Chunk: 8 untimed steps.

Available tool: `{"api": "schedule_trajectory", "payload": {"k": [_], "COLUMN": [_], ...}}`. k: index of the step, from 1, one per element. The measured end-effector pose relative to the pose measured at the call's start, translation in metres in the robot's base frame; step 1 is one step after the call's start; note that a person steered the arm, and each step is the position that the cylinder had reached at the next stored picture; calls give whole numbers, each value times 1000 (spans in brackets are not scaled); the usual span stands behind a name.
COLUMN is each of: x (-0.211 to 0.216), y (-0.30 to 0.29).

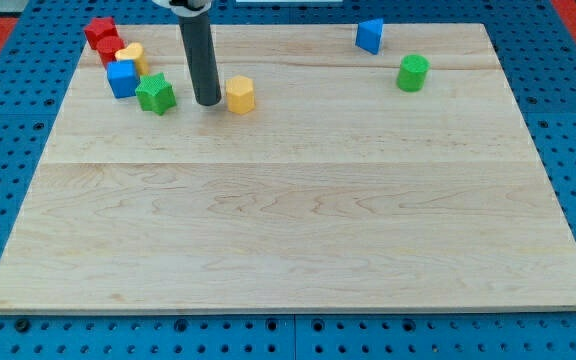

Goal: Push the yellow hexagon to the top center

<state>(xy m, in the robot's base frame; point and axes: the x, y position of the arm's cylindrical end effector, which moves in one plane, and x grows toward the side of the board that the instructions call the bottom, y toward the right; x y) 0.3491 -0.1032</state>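
Observation:
The yellow hexagon [240, 94] sits on the wooden board [288, 220] in its upper part, left of centre. My tip [207, 102] rests on the board just to the left of the hexagon, a small gap apart. The dark rod rises from it to the view's top. A green star-shaped block [155, 95] lies to the left of my tip.
A cluster at the upper left holds a red block [99, 32], a second red block [110, 50], a yellow block [132, 55] and a blue cube [122, 78]. A blue block [370, 35] and a green cylinder [413, 72] sit at the upper right.

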Motion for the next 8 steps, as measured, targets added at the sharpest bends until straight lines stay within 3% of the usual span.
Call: {"api": "schedule_trajectory", "payload": {"k": [1, 5, 8], "x": [16, -22, -27], "y": [22, 19, 57]}}
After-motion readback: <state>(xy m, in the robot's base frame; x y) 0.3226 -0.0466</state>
